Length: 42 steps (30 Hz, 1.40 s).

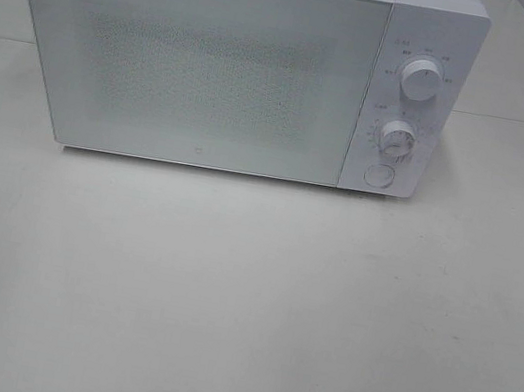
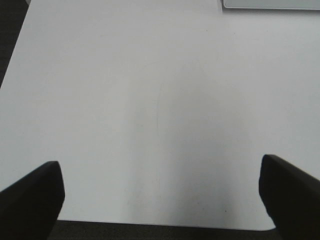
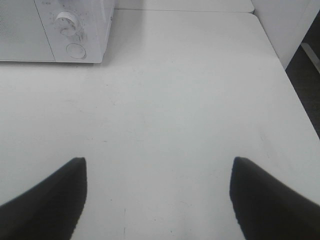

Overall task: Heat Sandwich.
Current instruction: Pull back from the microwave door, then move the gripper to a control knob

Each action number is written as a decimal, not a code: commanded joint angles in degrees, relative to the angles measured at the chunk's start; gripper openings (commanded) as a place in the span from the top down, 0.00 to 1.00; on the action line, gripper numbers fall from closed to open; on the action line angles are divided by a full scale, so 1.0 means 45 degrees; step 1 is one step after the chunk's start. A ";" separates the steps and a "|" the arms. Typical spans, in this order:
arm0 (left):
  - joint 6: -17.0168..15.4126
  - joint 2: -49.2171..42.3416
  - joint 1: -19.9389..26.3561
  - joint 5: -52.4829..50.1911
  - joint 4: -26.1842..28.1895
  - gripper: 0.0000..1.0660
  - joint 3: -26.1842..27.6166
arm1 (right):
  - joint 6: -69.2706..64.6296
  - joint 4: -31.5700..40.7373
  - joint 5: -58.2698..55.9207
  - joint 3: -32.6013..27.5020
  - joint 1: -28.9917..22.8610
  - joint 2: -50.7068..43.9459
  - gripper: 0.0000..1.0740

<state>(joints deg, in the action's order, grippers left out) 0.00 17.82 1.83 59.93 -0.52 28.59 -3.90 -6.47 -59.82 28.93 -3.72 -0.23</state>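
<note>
Facing the shut microwave (image 1: 214,66), the left gripper (image 2: 160,165) and right gripper (image 3: 158,160) are held spread and empty, likely readied to open it.

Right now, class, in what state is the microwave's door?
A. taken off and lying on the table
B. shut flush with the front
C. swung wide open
B: the microwave door sits flat against the body, level with the knob panel, and no gap shows.

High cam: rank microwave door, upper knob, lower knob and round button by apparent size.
1. door, by far the largest.
2. upper knob and lower knob: they look alike, so no ranking between them.
3. round button, slightly smaller.
</note>
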 commanded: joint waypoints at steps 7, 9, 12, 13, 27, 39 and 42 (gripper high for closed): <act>0.0000 -0.2343 0.0025 -0.0127 -0.0025 0.06 -0.0038 | 0.0076 -0.0064 0.0076 -0.0013 0.0102 -0.0344 0.29; 0.0000 -0.3069 0.0025 -0.0127 -0.0025 0.06 -0.0038 | 0.0076 -0.0064 0.0076 -0.0013 0.0102 -0.0344 0.29; 0.0000 -0.4011 0.0025 -0.0127 -0.0025 0.06 -0.0038 | 0.0076 -0.0064 0.0076 -0.0013 0.0102 -0.0344 0.29; 0.0000 -0.4253 0.0025 -0.0127 -0.0025 0.06 -0.0038 | 0.0076 -0.0064 0.0076 -0.0013 0.0102 -0.0344 0.29; 0.0000 -0.4354 0.0025 -0.0140 -0.0025 0.06 -0.0038 | 0.0064 -0.0064 0.0076 -0.0013 0.0102 -0.0331 0.29; 0.0000 -0.4354 0.0025 -0.0140 -0.0025 0.06 -0.0038 | 0.0064 -0.0064 0.0076 -0.0013 0.0102 -0.0331 0.29; 0.0000 -0.4354 0.0025 -0.0140 -0.0025 0.06 -0.0038 | 0.0064 -0.0064 0.0076 -0.0013 0.0102 -0.0331 0.29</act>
<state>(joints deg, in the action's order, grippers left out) 0.00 -0.29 1.83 59.82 -0.52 28.59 -3.90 -6.47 -59.82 28.93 -3.72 -0.23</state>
